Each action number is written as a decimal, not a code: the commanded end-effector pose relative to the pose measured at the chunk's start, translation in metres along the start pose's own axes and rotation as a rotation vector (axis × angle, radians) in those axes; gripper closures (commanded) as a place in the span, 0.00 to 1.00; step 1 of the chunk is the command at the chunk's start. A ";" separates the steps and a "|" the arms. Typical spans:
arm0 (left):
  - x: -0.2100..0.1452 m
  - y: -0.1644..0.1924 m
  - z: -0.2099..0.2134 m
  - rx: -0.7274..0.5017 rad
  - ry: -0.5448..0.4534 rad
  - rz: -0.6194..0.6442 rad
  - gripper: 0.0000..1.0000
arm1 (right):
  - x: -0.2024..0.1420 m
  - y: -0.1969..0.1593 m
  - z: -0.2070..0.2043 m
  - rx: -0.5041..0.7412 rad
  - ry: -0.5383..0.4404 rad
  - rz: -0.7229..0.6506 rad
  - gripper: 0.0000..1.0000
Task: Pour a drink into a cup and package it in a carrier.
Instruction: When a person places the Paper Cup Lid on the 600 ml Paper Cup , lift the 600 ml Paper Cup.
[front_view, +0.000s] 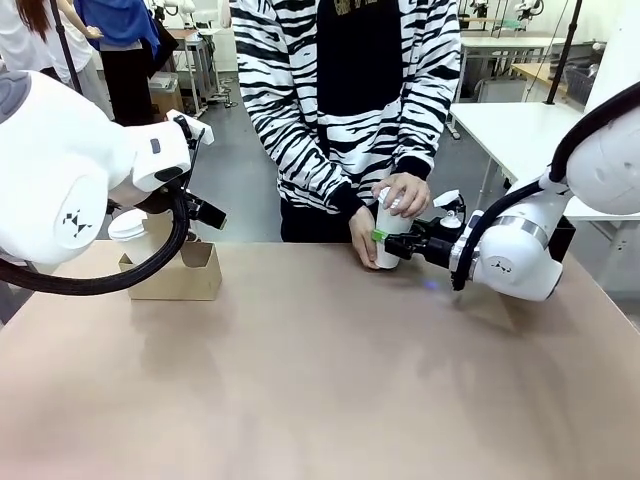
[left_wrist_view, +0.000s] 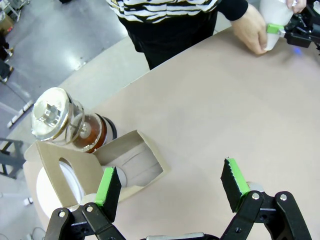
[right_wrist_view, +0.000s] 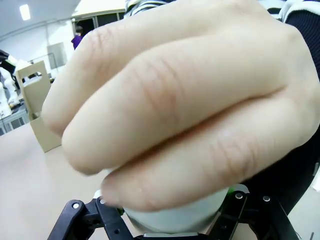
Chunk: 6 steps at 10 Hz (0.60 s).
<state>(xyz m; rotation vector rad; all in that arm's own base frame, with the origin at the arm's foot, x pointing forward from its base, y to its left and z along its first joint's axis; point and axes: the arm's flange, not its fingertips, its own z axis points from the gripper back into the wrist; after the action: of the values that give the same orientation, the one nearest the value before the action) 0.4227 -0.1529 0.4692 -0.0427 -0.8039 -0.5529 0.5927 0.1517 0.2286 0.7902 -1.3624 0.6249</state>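
The white paper cup (front_view: 390, 232) stands at the table's far edge with my right gripper (front_view: 384, 239) shut on it from the side. Both of the person's hands (front_view: 404, 192) wrap the cup, and one hand (right_wrist_view: 175, 115) covers its top in the right wrist view, with the cup's base (right_wrist_view: 175, 216) between my fingers. The brown carrier (front_view: 172, 272) sits at the far left with a lidded white cup (front_view: 128, 227) in it. My left gripper (left_wrist_view: 171, 185) hangs open above the table beside the carrier (left_wrist_view: 127, 160). The glass jug (left_wrist_view: 75, 125) of dark drink stands behind the carrier.
The wide brown table (front_view: 320, 380) stretches bare between the carrier and the cup. The person in a striped top (front_view: 340, 90) stands at the far side. Other tables and people are in the background.
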 end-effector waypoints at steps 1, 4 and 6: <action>0.001 0.001 0.002 0.001 -0.004 0.002 0.00 | 0.007 0.004 -0.001 0.005 -0.011 0.001 0.19; 0.001 0.001 0.002 0.001 -0.004 0.002 0.00 | 0.007 0.004 -0.001 0.005 -0.011 0.001 0.19; 0.001 0.001 0.002 0.001 -0.004 0.002 0.00 | 0.007 0.004 -0.001 0.005 -0.011 0.001 0.19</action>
<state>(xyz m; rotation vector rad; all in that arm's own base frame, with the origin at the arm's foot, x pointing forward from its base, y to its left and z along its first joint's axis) 0.4227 -0.1529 0.4692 -0.0427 -0.8039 -0.5529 0.5930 0.1526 0.2308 0.7923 -1.3665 0.6277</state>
